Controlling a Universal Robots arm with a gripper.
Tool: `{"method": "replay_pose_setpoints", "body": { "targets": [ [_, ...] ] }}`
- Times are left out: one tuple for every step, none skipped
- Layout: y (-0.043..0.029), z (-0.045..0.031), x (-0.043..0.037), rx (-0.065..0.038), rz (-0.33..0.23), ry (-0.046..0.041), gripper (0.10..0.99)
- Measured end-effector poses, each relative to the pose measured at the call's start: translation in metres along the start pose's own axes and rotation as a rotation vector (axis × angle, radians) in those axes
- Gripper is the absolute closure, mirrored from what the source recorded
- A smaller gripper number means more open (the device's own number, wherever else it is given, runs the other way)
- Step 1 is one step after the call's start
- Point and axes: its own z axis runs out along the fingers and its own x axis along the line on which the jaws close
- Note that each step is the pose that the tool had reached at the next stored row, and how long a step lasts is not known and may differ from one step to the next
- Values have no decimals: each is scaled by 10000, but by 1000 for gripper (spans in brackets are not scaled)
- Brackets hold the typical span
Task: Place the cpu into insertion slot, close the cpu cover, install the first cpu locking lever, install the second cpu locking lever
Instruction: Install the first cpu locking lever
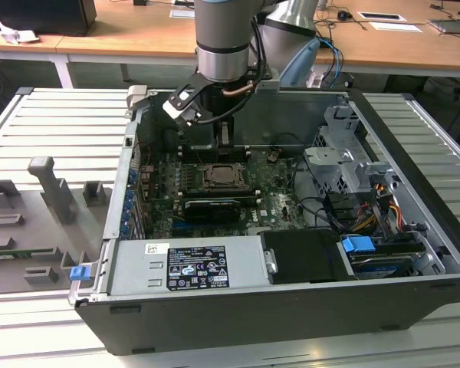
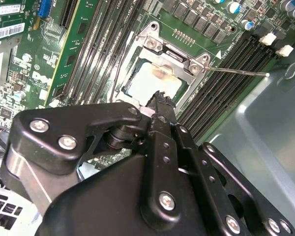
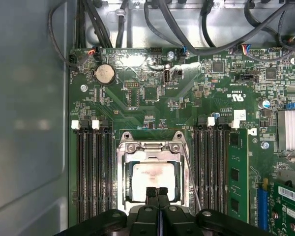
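- The cpu (image 3: 150, 174) lies flat in the insertion slot (image 1: 228, 178), in the middle of the green motherboard (image 3: 152, 93) between two banks of memory slots (image 3: 91, 172). Its silvery top, marked with a pale smear, shows in both wrist views.
- The cpu cover (image 3: 152, 146) appears lowered, its metal frame lying around the chip with the centre open. Placing looks done, and closing looks done or nearly so.
- The gripper (image 3: 156, 191) hangs over one edge of the cover. Its fingers (image 3: 150, 192) are pressed together and pinch nothing. It cannot be told whether the tip touches the frame.
- One thin locking lever (image 2: 241, 73) juts from the socket's corner across the memory slots and appears unlatched. The lever on the other side is too fine to judge, so both lever steps look left to do.
- The motherboard sits inside an open computer case (image 1: 414, 153) on a ribbed counter (image 1: 46, 130).
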Motion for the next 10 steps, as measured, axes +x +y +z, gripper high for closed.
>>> {"method": "replay_pose_setpoints", "body": {
  "targets": [
    [0,-12,0,1,0,0,980],
    [2,-39,0,0,1,0,980],
    [3,-55,0,0,1,1,980],
    [4,-77,0,0,1,0,980],
    [5,-90,0,0,1,0,980],
    [5,-98,0,1,0,0,980],
    [6,-110,0,0,0,-1,980],
    [7,-129,1,0,1,0,980],
    [8,-143,1,1,1,0,980],
    [8,-151,1,0,1,0,980]
  ]
}}
